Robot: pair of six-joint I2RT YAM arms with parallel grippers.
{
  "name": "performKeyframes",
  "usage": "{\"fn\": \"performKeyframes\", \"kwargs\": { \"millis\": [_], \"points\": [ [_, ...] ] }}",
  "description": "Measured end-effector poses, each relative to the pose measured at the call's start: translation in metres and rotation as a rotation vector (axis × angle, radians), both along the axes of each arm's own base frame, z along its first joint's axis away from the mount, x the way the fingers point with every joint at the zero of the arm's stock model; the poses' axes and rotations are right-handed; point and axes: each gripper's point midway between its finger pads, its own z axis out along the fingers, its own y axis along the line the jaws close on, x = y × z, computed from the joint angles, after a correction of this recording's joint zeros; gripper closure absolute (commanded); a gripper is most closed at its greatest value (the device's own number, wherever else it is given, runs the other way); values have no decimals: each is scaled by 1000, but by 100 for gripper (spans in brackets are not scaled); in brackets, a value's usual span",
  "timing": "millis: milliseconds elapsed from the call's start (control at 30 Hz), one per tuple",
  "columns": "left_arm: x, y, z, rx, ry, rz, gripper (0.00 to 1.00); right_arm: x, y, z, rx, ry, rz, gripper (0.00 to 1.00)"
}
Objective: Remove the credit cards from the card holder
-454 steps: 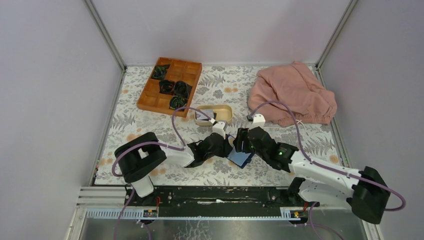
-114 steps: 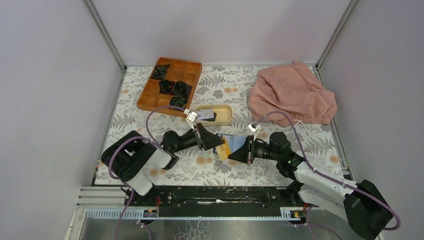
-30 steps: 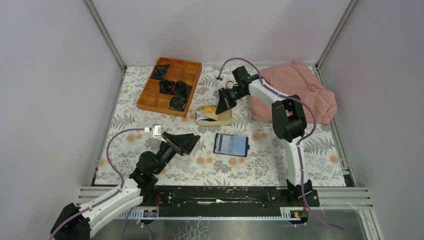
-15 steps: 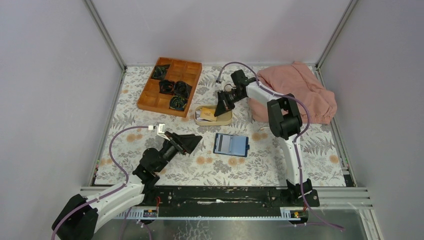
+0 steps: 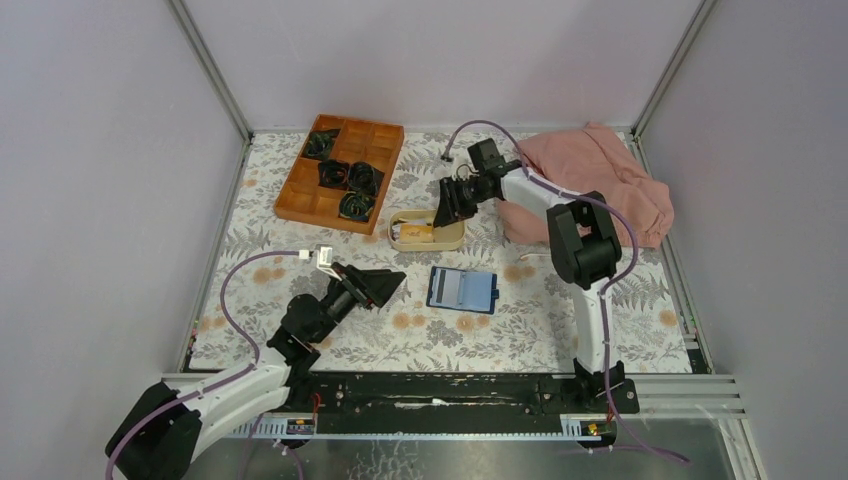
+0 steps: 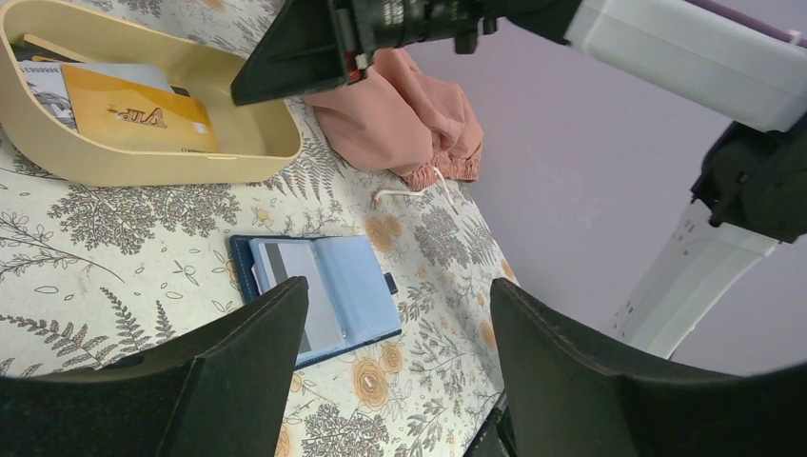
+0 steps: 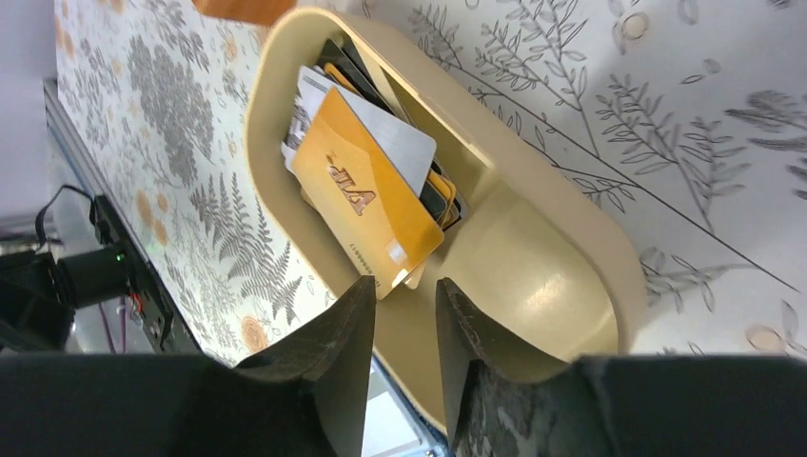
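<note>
Jaws, left gripper (image 5: 392, 281): stood wide apart, held nothing, hung well above the table cover with the fingers aimed right and far.
Jaws, right gripper (image 5: 442, 214): stood a narrow way apart, closed on nothing; hovered over the dish, fingertips pointed down into it.
Navy card holder (image 5: 462, 290): lay open and flat on the floral table cover (image 5: 300, 250), near the middle, just near of the dish and right of the left gripper; touched neither gripper; showed its lighter blue inside upward, snap tab at the right edge.
Inside it, striped card (image 6: 303, 265): pale with a dark stripe, sat in the left pocket; could not tell whether more lay beneath.
Beige oval dish (image 5: 450, 240): stood just far of the card holder, near the tray's right corner.
Topmost, gold card (image 7: 366, 205): leaned on the stack in the dish, one corner close to the gap between the right gripper's fingertips, clamped by neither.
Beneath it, pale grey card (image 7: 404, 143): lay directly under the gold card; dark edges showed lower in the stack, count not clear.
Orange-brown tray (image 5: 310, 195): sat far left, compartmented, with black coiled things in several compartments.
Pink cloth (image 5: 590, 190): lay bunched at the far right, beside the right arm.
</note>
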Motion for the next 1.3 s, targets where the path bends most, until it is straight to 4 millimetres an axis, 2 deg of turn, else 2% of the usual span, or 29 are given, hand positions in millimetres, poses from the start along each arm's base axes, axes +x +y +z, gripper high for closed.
{"fn": "performKeyframes", "kwargs": {
  "millis": [100,200,233,333,733,900,1067,1300],
  "points": [
    [0,-1,0,-2,-1,-3,23,8,-6,20,-26,-69,-47,69],
    [0,-1,1,-6,-5,-4,23,14,-9,36,-36,-133,-75,95],
    [1,-1,2,-7,-6,-4,23,15,-10,39,-44,-147,-82,99],
    [1,-1,3,-11,-11,-4,22,15,-10,37,-84,-167,-99,100],
    [1,-1,7,-21,-20,-2,22,-6,2,2,-245,-173,-81,100],
    [1,0,8,-25,-24,-2,22,-6,-3,-13,-293,-166,-93,100],
    [1,0,10,-28,-29,-1,22,-7,-9,-20,-322,-162,-104,100],
    [1,0,10,-28,-29,0,22,-10,-6,-33,-346,-143,-105,100]
  ]
}}
